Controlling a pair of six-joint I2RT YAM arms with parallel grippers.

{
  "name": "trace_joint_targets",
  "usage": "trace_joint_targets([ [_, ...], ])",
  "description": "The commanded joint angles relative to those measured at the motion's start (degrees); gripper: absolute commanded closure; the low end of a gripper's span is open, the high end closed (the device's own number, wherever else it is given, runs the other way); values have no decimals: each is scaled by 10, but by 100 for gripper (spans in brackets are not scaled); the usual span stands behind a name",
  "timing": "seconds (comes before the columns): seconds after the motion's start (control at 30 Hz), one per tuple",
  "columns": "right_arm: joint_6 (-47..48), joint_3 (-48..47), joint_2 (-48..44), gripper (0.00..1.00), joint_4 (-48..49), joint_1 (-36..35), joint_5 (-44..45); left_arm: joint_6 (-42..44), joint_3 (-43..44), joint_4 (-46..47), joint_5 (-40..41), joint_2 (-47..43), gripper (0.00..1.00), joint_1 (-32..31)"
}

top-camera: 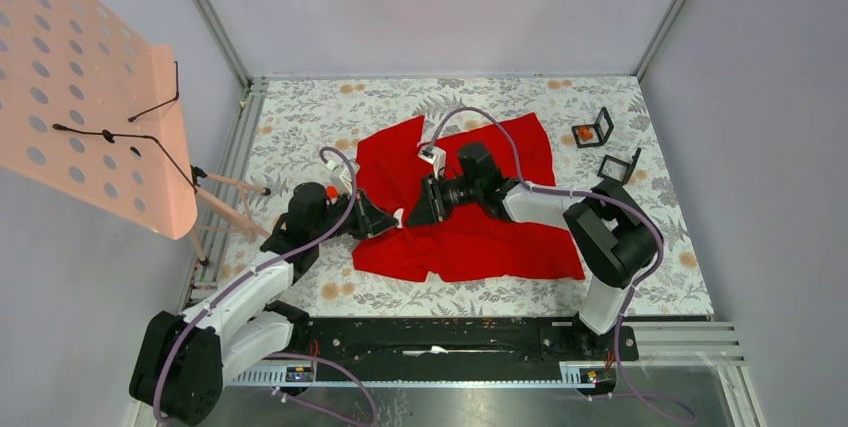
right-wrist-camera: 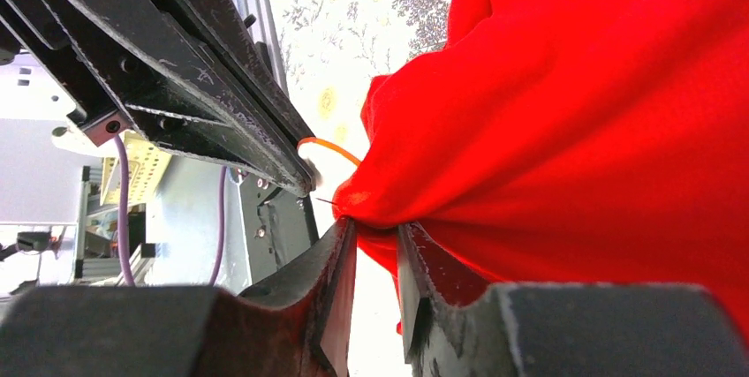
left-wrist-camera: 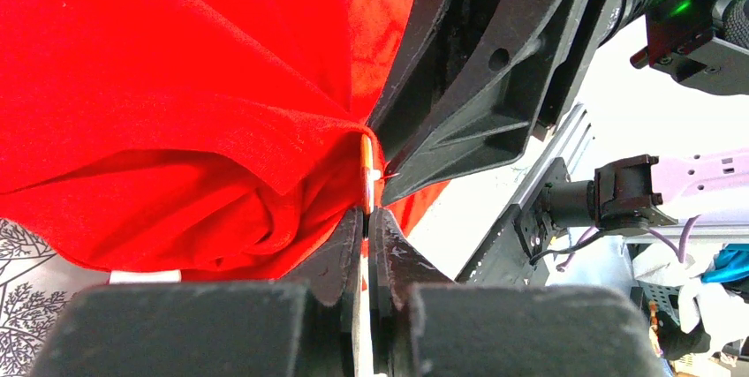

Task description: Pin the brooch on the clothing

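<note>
Left wrist view has the left claw (left-wrist-camera: 366, 214) pressed together on the brooch (left-wrist-camera: 366, 169), holding it edge-on against a bunched fold of the shirt (left-wrist-camera: 177, 86). The right claw (right-wrist-camera: 375, 231) pinches that fold, apparently firming the cloth for piercing. Otherwise the shirt lies spread on the counter (top-camera: 300, 117).

Brooch (left-wrist-camera: 366, 169) lay edge-on, mostly hidden within left gripper (left-wrist-camera: 366, 214) | shirt (left-wrist-camera: 177, 86) was cut off at top and left frame edges | top view: brooch was too small to tell.
</note>
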State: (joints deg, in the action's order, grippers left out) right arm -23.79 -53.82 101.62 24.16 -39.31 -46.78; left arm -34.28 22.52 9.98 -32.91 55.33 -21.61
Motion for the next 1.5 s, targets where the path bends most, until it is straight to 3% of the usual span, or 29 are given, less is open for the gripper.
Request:
trace_joint_targets([
  [0.0, 7, -50, 8, 73, 3, -8, -79, 2, 32, 36, -70, 8, 100, -6],
  [0.3, 5, -62, 13, 73, -4, -7, -117, 8, 45, 26, -95, 25, 100, -17],
  [0.43, 2, -60, 7, 66, 3, -7, -120, 12, 56, 13, -110, 29, 100, -24],
  [0.57, 22, -51, -11, 61, -14, -7, -98, 23, 75, -39, -90, 18, 100, -23],
  [0.67, 61, -29, -43, 62, -42, -7, -56, 34, 102, -90, -70, 17, 100, -21],
  [0.87, 135, -3, -98, 45, -129, -3, -19, 12, 114, -99, -70, 24, 100, 2],
  [1.13, 94, 46, -145, 34, -59, 29, -35, 8, 128, -124, -129, 35, 100, 27],
  [1.47, 35, 37, -113, 36, 31, 37, -60, 23, 134, -125, -206, 44, 100, 44],
])
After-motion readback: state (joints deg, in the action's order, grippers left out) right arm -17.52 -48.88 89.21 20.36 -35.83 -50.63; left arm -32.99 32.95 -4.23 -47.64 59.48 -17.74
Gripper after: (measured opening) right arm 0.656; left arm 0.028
